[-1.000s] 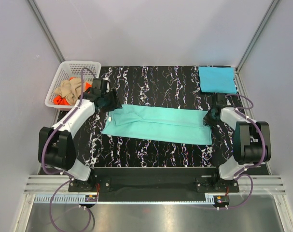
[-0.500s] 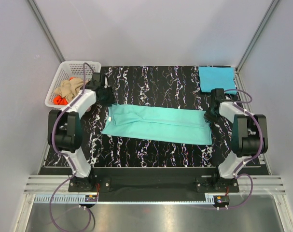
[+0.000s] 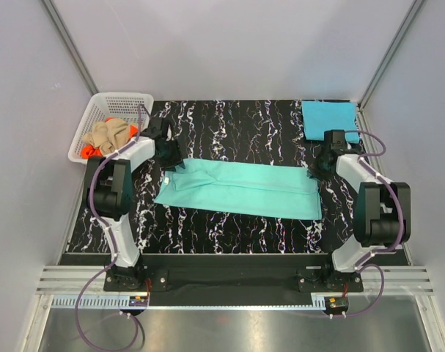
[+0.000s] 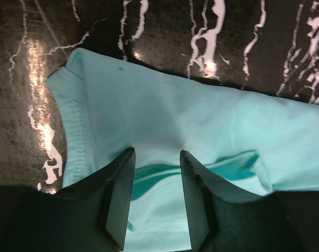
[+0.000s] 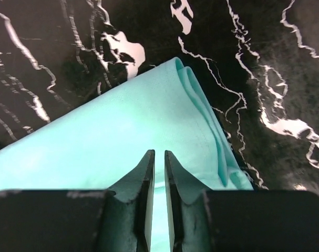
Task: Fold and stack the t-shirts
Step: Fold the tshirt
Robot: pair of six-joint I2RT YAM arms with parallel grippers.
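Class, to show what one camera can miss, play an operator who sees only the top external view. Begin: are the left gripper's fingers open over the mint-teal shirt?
Observer: Yes. The left wrist view shows the left gripper open, with the mint-teal shirt showing in the gap.
Operator: And the right gripper?
Observer: In its wrist view the right gripper is almost closed, with only a thin slit between its fingers. I cannot tell whether it pinches cloth.
Operator: What is the cloth like at that corner?
Observer: It ends in a folded edge, with doubled layers showing along it.
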